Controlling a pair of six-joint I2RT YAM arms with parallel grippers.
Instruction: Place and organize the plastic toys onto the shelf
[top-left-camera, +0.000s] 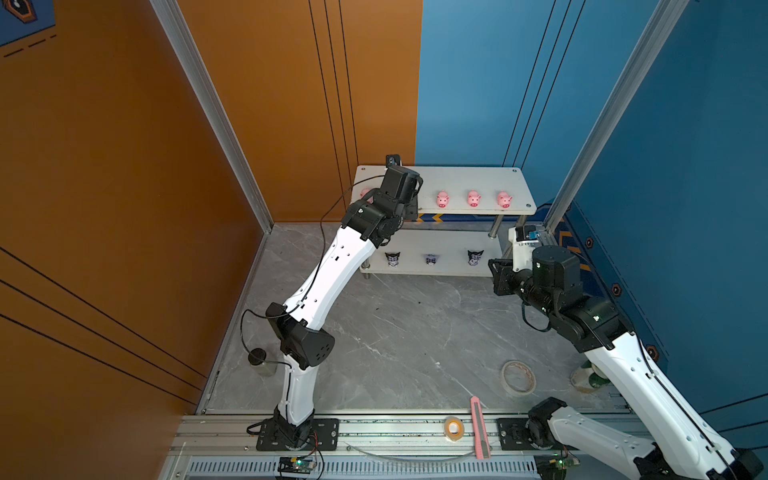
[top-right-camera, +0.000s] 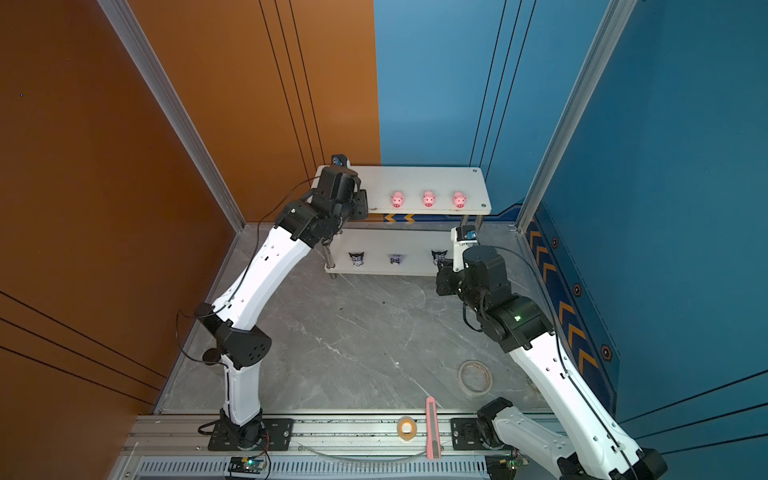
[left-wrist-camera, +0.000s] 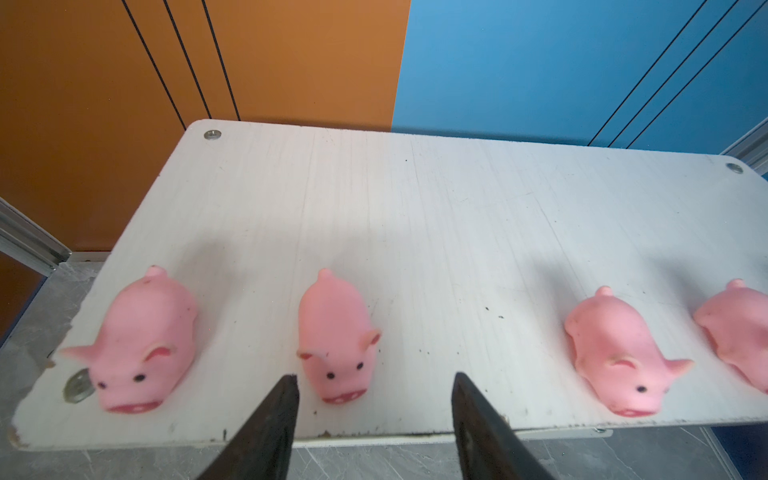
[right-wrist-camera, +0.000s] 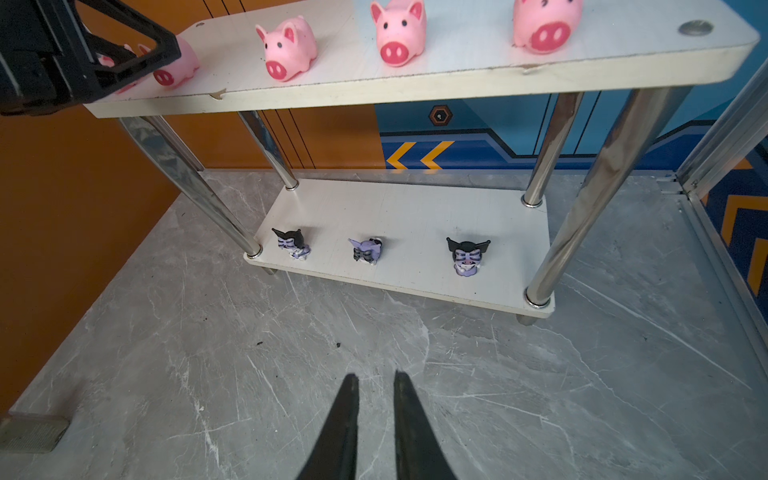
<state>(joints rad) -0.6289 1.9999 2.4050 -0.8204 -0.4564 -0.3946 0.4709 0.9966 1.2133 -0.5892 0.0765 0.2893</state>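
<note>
The shelf (top-left-camera: 457, 178) stands at 12 o'clock on the grey surface (top-left-camera: 395, 332). Pink pigs (right-wrist-camera: 286, 48) sit on its top board, three black-eared figurines (right-wrist-camera: 465, 255) on the bottom board. The left claw (left-wrist-camera: 374, 375) is open at the top board's 9 o'clock end, holding nothing; one pig (left-wrist-camera: 336, 336) sits just by its tips. The right claw (right-wrist-camera: 375, 374), near the bottom board's 3 o'clock end, is open only a crack and empty.

Bright, even light; soft shadows fall across the shelf (left-wrist-camera: 457, 199).
</note>
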